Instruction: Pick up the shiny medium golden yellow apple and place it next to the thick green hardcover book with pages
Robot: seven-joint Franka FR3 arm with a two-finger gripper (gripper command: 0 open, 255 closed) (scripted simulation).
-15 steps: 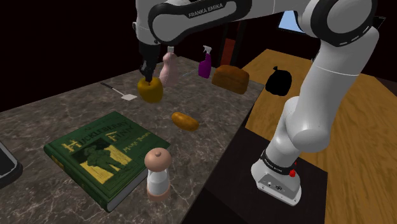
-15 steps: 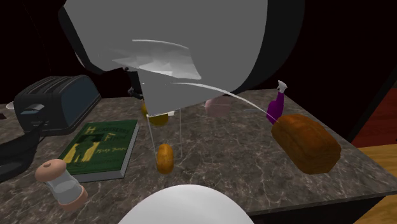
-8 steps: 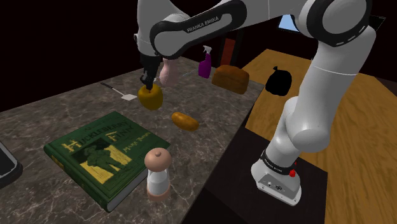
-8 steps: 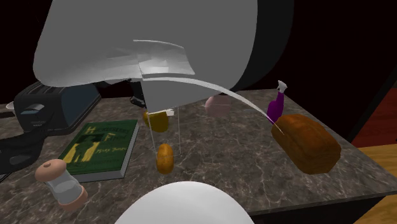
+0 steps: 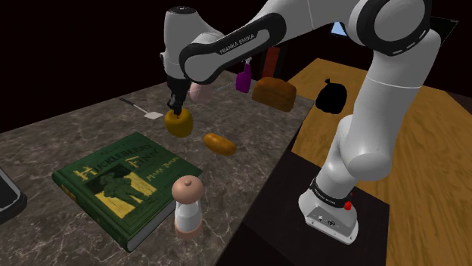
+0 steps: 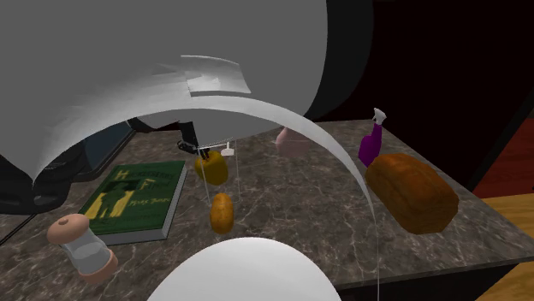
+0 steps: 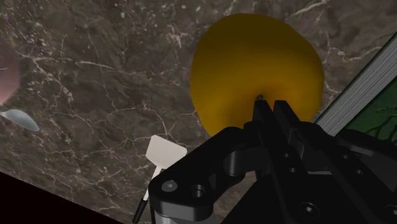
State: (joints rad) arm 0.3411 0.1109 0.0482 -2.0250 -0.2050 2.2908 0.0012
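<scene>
While beneath gripper (image 5: pixel 177 109), apple (image 5: pixel 180 125) against its fingertips.

Just left of centre, the black gripper (image 5: pixel 176 104) pinches the yellow apple (image 5: pixel 179 124) by its top. The green book (image 5: pixel 121 180) lies at lower left.

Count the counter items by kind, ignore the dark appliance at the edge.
Bread: 2 (loaf, roll)
Apple: 1
Bottles: 2 (purple spray, pink)
Book: 1
Shaker: 1
Spatula: 1
Total: 8
</scene>
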